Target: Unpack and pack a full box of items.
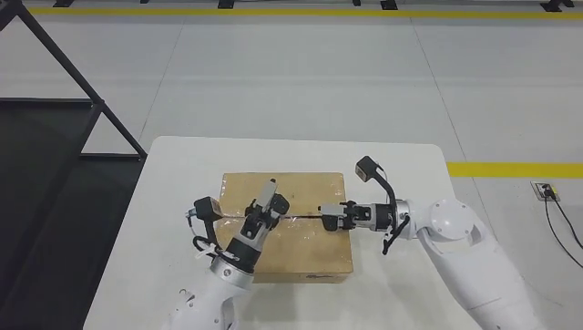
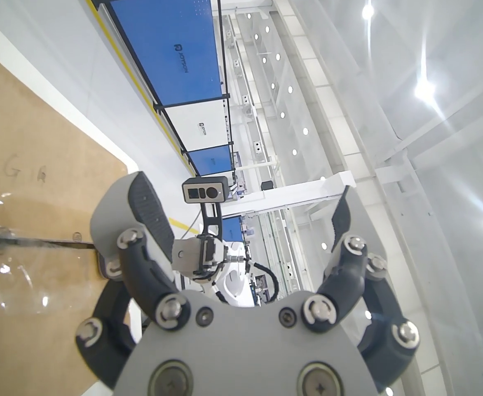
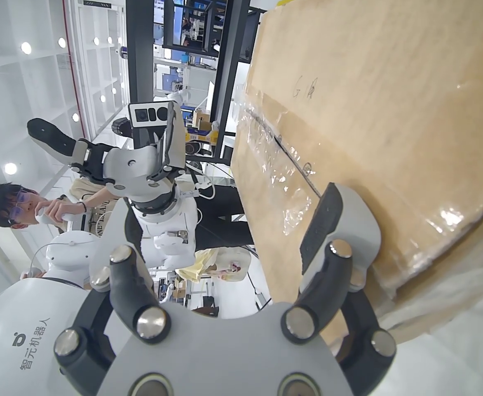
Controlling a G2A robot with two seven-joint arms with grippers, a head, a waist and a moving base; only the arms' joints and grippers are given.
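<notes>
A closed brown cardboard box (image 1: 301, 189) lies flat in the middle of the white table. Its top flaps meet in a dark seam (image 1: 305, 213) covered with crinkled clear tape (image 3: 282, 154). My left gripper (image 1: 267, 206) hovers over the seam's left part, open, with one finger (image 2: 151, 212) down by the box top (image 2: 27, 133) and nothing between its fingers. My right gripper (image 1: 330, 218) is at the seam's right end, open, with one finger (image 3: 328, 224) against the box (image 3: 390, 84). In the left wrist view my right gripper (image 2: 200, 253) faces it across the box.
The table (image 1: 392, 166) has bare room around the box on every side, with its right edge close behind my right arm. A black metal frame (image 1: 55, 66) stands on the floor beyond the table's left side.
</notes>
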